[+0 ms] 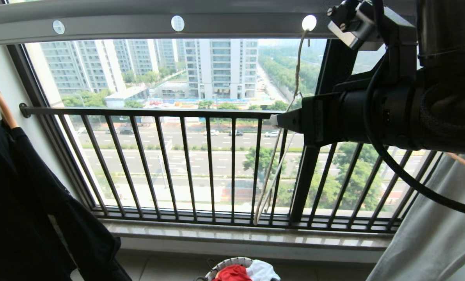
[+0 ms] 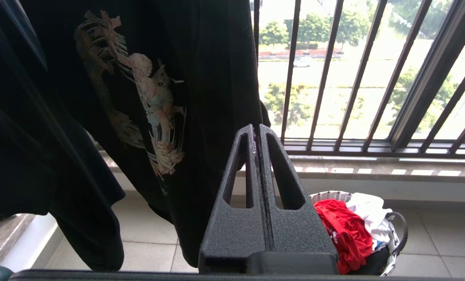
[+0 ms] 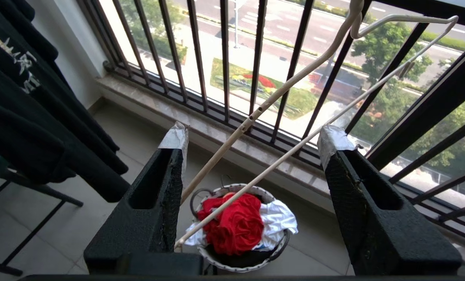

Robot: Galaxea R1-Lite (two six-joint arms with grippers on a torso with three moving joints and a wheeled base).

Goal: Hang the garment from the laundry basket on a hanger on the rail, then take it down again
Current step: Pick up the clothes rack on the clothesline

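Lying crumpled in laundry basket [image 3: 243, 262]: garment [image 3: 234, 226], unhung. Hanging bare from rail [image 1: 139, 23]: hanger [image 3: 295, 99]. Right gripper [image 3: 252, 142] wide, empty; left gripper [image 2: 258, 134] closed.

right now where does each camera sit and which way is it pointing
Head view: high up, facing the window railing under the rail; the right arm crosses it, jaws hard to make out.
Left wrist view: behind the shut left gripper, facing a black T-shirt and the floor.
Right wrist view: behind the open right gripper, looking down past the bare hanger, which passes between its jaws.
All three share the laundry basket with the red garment.
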